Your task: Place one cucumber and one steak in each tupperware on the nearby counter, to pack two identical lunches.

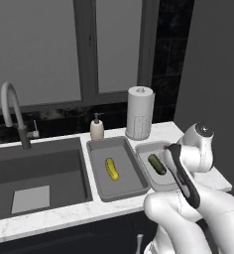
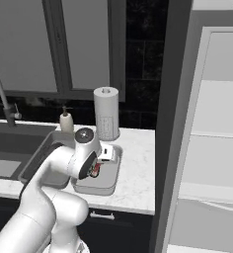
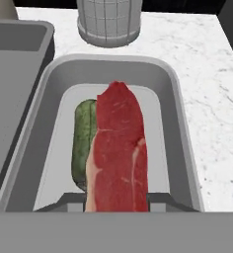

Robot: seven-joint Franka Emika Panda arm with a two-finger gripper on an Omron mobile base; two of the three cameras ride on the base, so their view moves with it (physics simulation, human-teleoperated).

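Observation:
My gripper (image 3: 116,201) is shut on the flat red steak (image 3: 119,148), which hangs lengthwise over the right tupperware (image 3: 183,123). The dark green cucumber (image 3: 83,143) lies in that tray, partly hidden behind the steak's left edge. I cannot tell whether the steak touches the tray floor. From the left base view, the right tupperware (image 1: 147,149) holds the green cucumber (image 1: 156,163), and the left tupperware (image 1: 124,186) holds the yellow cucumber (image 1: 111,168). In the right base view the gripper (image 2: 96,168) hovers over the tray (image 2: 106,188) with a bit of red steak (image 2: 95,171) showing.
A paper towel roll (image 1: 140,113) and a soap dispenser (image 1: 97,128) stand behind the trays on the white counter (image 1: 64,216). The dark sink (image 1: 34,173) with its faucet (image 1: 12,111) lies to the left. The open fridge (image 2: 212,148) rises on the right.

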